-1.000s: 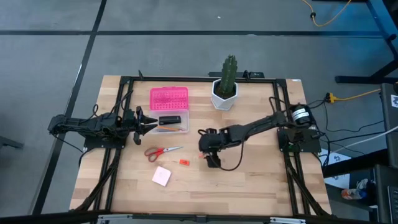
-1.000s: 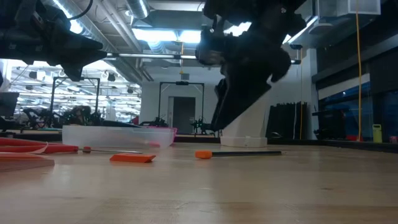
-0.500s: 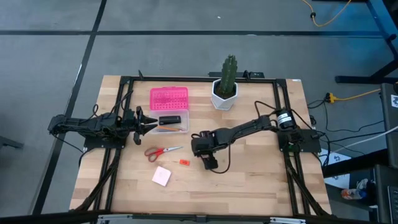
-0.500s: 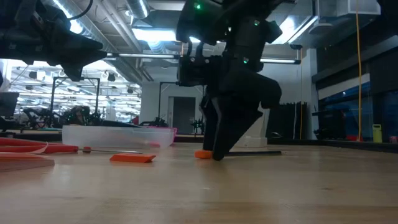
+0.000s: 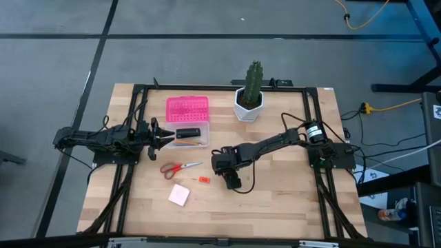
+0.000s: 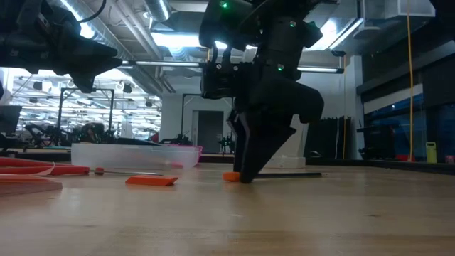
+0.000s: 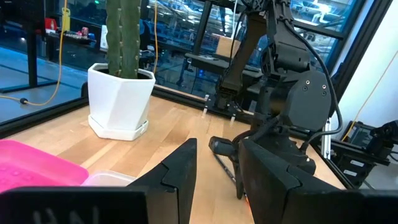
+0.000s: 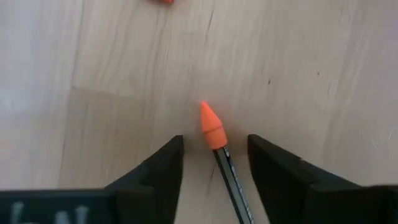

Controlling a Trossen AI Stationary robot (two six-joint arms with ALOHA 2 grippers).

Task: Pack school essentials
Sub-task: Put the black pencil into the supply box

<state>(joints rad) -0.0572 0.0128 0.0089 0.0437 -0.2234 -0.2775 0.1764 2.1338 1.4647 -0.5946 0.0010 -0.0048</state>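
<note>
Fingers of my right gripper [image 8: 211, 165] stand open astride the pen [image 8: 217, 140], its orange tip just ahead, on the table [image 5: 289, 200] mid-board. Tips appear down at the wood in the low view. Step in hand, I judge: picking up the pen. Next: close squarely, lift, carry to the box [image 5: 187, 134]. My left gripper [image 5: 162, 136] waits open beside that box.

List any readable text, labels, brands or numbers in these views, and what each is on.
None can be read.
pink lid: raised pattern only, no letters.
pen between the right gripper fingers: dark marks on the barrel, too small to read.
cactus pot: plain white.
Room behind the table: no legible signs.
</note>
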